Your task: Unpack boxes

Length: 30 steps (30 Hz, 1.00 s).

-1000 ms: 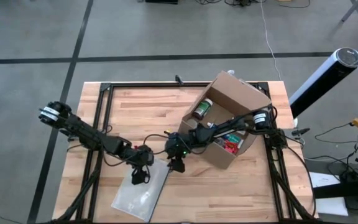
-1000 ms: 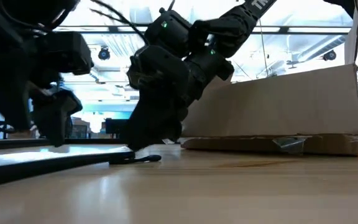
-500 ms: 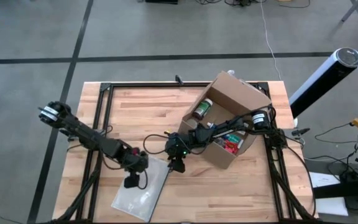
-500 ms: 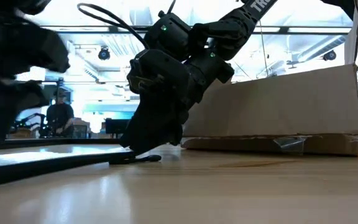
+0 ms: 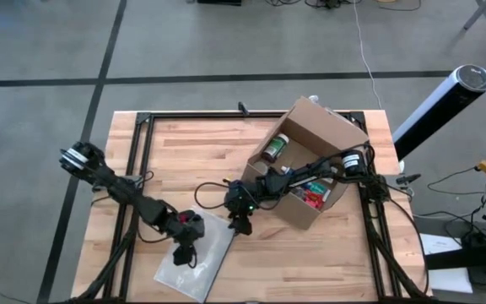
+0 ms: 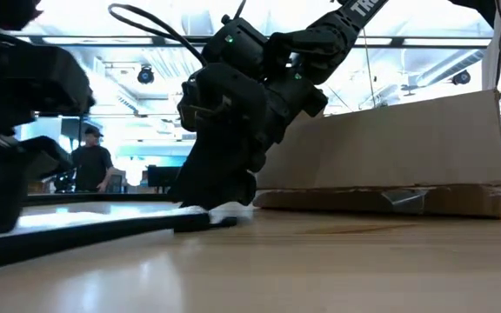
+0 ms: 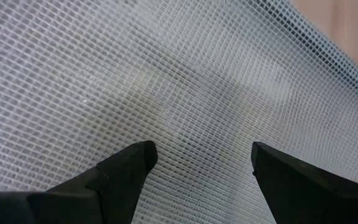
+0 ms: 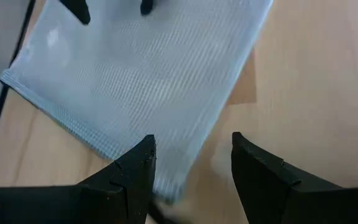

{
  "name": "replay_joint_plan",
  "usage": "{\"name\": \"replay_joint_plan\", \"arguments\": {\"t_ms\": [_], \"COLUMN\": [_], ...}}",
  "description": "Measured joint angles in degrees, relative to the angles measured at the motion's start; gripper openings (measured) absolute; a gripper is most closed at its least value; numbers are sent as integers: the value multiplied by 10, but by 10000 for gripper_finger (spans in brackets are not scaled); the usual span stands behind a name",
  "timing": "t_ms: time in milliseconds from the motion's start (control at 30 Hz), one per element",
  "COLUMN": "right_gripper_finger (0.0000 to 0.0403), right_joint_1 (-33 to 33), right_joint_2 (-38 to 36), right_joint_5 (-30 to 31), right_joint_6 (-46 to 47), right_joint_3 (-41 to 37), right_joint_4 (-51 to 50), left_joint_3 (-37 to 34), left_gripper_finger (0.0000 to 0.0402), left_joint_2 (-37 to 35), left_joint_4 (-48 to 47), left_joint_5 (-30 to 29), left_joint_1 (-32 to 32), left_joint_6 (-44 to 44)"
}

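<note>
My left pincer (image 5: 184, 253) hovers spread over the mesh pouch (image 5: 194, 257) near the counter's (image 5: 192, 156) front edge, my right pincer (image 5: 241, 225) spread at the pouch's corner, and the open box (image 5: 310, 160) sits behind it toward the far right.

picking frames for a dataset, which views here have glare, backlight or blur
Low view: bright ceiling lights behind leave both arms as silhouettes, table sheen. Right wrist view: the mesh pouch looks soft. Left wrist view: the weave is crisp. High view: even light, faint shadows.
</note>
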Motion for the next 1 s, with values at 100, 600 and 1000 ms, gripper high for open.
{"name": "replay_joint_plan", "arguments": {"t_ms": [100,600,1000], "right_gripper_finger": [181,157,10], "right_joint_1": [1,9,11], "right_joint_2": [0,1,1], "right_joint_5": [-7,-82,-81], "right_joint_6": [7,13,-13], "right_joint_3": [0,0,0], "right_joint_4": [-2,-8,0], "left_joint_3": [6,38,38], "left_gripper_finger": [276,276,276], "left_joint_2": [21,35,35], "left_joint_4": [11,-4,-4], "left_joint_5": [0,-95,-105], "left_joint_1": [13,63,68], "left_joint_6": [26,109,116]}}
